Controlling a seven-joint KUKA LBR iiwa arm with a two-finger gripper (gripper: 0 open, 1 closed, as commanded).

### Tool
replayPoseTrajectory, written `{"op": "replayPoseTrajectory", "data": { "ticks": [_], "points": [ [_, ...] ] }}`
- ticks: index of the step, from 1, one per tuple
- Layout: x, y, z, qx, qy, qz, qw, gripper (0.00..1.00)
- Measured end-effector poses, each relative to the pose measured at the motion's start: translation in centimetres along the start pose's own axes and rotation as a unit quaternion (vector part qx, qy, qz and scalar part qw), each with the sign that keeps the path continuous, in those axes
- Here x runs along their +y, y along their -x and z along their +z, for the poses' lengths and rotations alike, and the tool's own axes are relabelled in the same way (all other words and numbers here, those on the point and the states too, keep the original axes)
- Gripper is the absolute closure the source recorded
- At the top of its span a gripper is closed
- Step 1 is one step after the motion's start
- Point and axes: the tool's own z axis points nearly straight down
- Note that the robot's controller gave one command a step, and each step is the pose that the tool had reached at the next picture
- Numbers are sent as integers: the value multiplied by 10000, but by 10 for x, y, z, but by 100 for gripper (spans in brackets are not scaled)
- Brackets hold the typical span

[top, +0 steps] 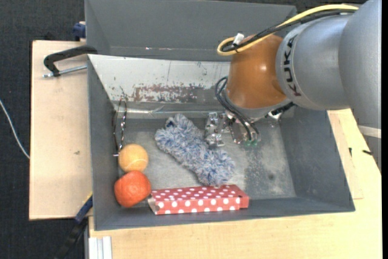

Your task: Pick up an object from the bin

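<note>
Currently, in the camera view, the gripper [227,131] hangs low in the grey bin [273,176], right of the middle, at the upper right edge of a fuzzy blue-grey cloth [194,151] that lies crumpled across the bin's middle. Whether it is open or closed, or has anything in its grasp, I cannot tell; its tip is tangled in shadow and cable. Well apart at the left sit a yellow ball [133,158] and an orange ball [132,188], touching, with a red dotted box [197,199] along the front wall. The cloth looks light, soft and limp, so it would probably sag and drape; a raised fold near that edge seems the best purchase.
</note>
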Motion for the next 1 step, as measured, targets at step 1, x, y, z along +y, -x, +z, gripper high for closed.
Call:
{"op": "replayPoseTrajectory", "data": {
  "ticks": [1],
  "points": [
    [-21,-13,-174,-21,-1,-668,9978,100]
  ]
}}
